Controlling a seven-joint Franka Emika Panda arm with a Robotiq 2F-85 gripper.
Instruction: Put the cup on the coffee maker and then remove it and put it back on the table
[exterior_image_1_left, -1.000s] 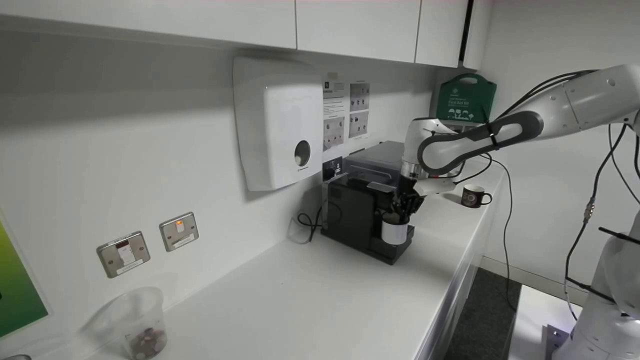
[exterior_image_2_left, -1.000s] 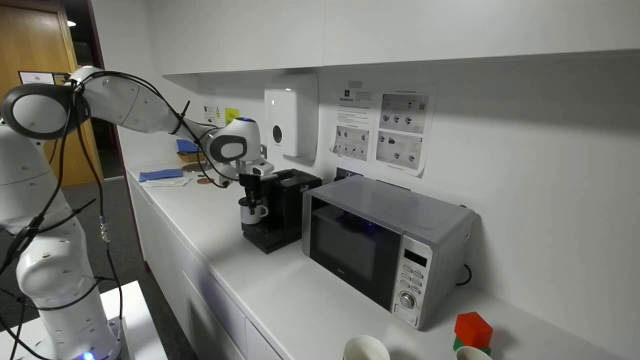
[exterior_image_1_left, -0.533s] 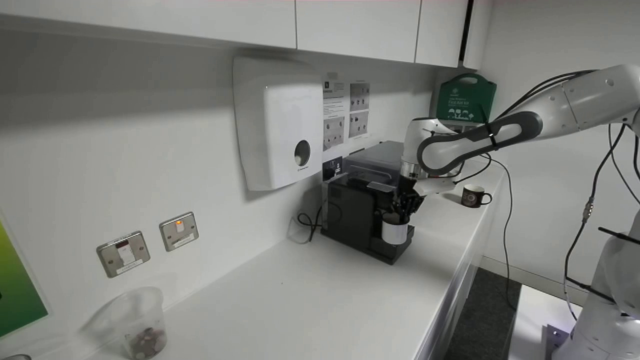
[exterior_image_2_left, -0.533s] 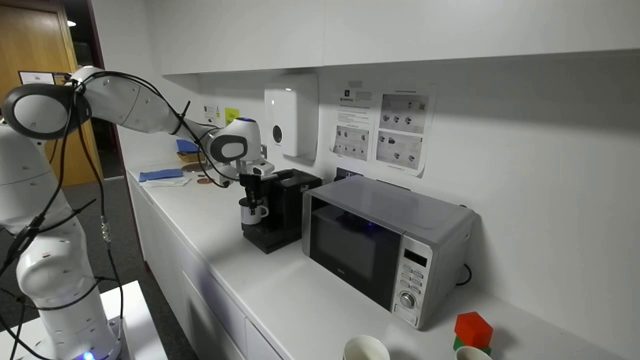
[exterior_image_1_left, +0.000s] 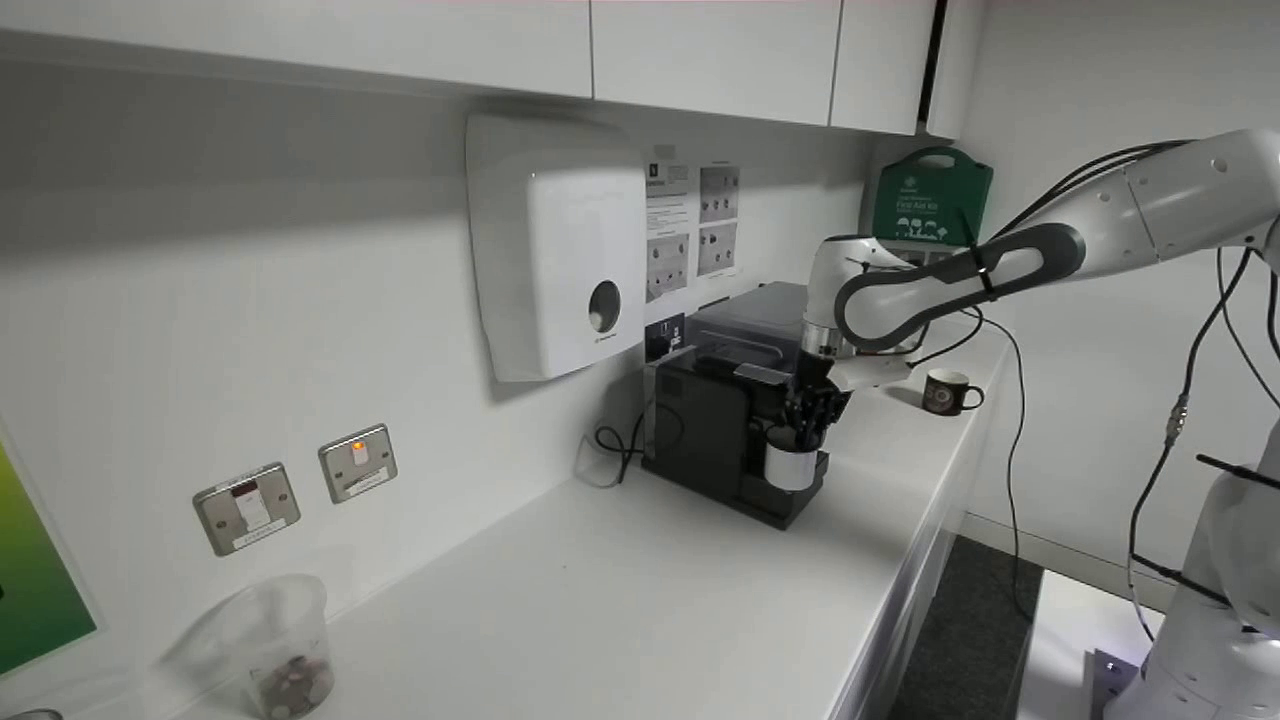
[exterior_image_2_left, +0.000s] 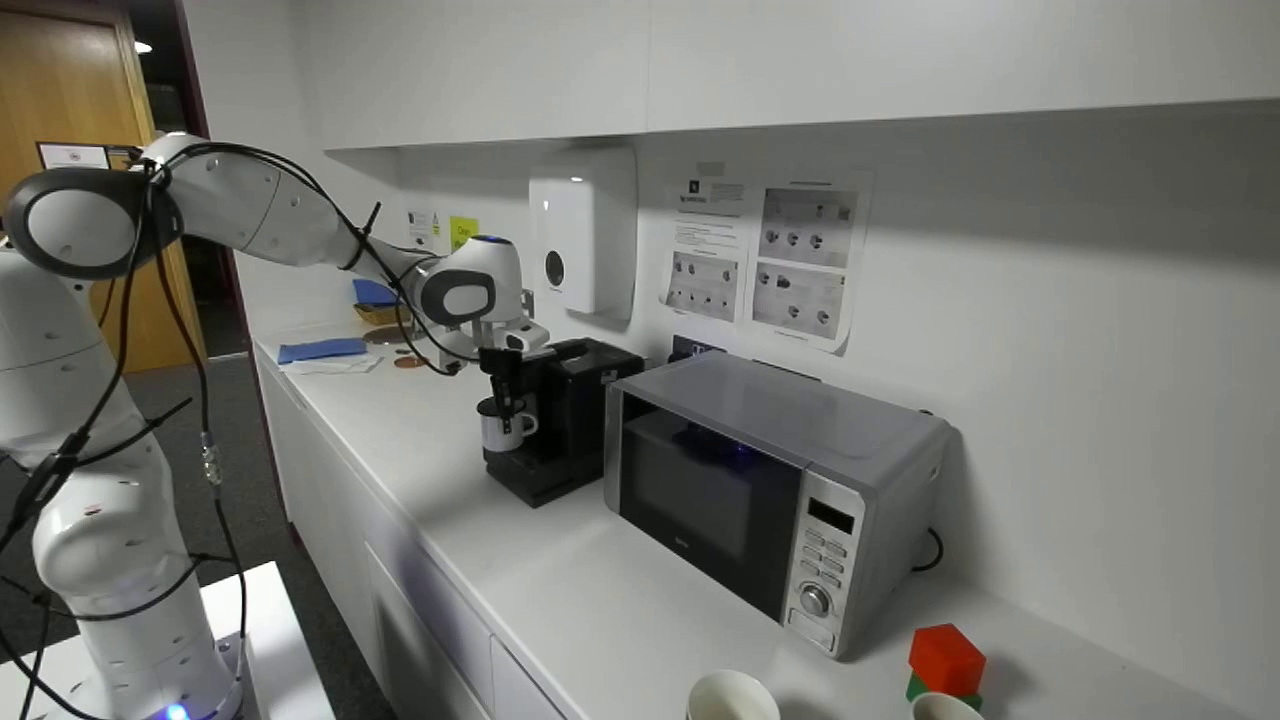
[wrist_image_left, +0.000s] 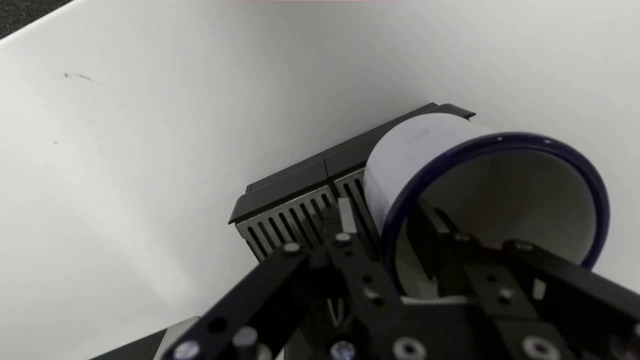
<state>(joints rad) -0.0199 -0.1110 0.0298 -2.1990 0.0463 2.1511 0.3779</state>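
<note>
The white cup, rimmed in dark blue, stands on the slotted front tray of the black coffee maker. In an exterior view its side shows, with the handle toward the machine. My gripper reaches down over the cup's rim with its fingers apart. One finger is outside the cup wall and the other is inside the cup; gaps show between the wall and both. The cup's base is hidden in the wrist view. Around the machine spreads the white table.
A silver microwave stands close beside the coffee maker. Farther along are a dark patterned mug and a red block. A clear container is near the wall, well to the left of a white dispenser mounted higher up.
The cup has dropped very slightly onto the coffee maker's tray in both exterior views. The arm itself looks unmoved.
</note>
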